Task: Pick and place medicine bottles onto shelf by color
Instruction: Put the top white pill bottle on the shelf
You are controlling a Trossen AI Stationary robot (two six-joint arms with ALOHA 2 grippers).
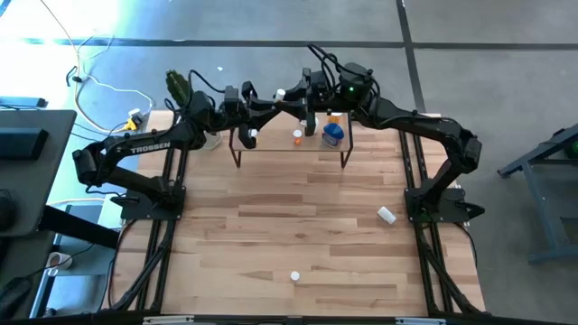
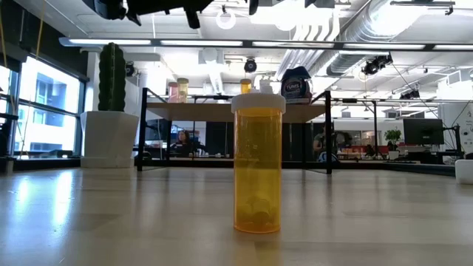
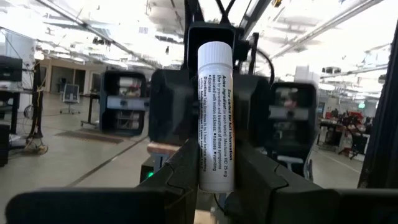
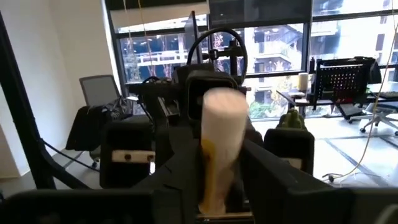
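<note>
Nearest my low camera, an orange bottle (image 2: 257, 164) stands upright, cap up. Above the shelf (image 1: 289, 140), my left gripper (image 3: 214, 165) clamps a white bottle (image 3: 215, 118) upright; my right gripper (image 4: 214, 180) clamps that same bottle (image 4: 219, 146).

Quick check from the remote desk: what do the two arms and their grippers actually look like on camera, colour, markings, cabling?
Both arms are matte black with chunky jointed links. The left arm carries white TROSSEN lettering along its link; the right arm shows a small green light near its wrist. Loose black cables loop above both wrists. The left gripper and right gripper have broad, dark, flat-sided fingers.
</note>
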